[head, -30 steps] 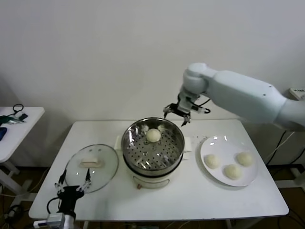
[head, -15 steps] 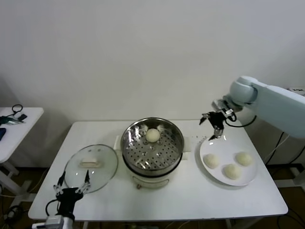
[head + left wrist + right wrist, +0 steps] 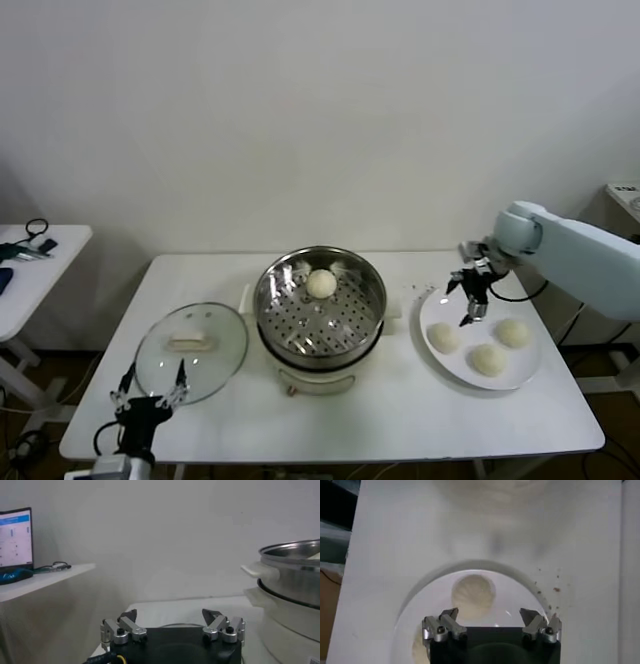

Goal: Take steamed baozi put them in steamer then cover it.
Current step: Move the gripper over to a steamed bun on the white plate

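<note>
The left gripper (image 3: 150, 402) waits at the table's near edge, its claw spread wide and empty, just short of the glass cover (image 3: 192, 351), which lies flat on the white table (image 3: 350, 425) at about nine o'clock from the steamer (image 3: 320, 305).

To the right, three steamed baozi sit on the white plate (image 3: 445, 365): one at the plate's nine o'clock (image 3: 443, 337), one near six o'clock (image 3: 488, 359), one toward two o'clock (image 3: 513, 332). The right gripper (image 3: 473, 295) hangs above the plate's ten o'clock rim with its claw wide and nothing in it. In the right wrist view a bun (image 3: 473, 592) lies ahead of the open claw (image 3: 491, 622), roughly centred between the two sides.

The step in hand looks like picking the second bun. To do it well, the gripper should descend straight over the nearest bun, straddle its widest part, and close gently, since soft dough would likely dent or tear.

Farther back, one baozi (image 3: 321, 284) already rests on the steamer's perforated tray at its twelve o'clock side, so the next should go on bare tray.
</note>
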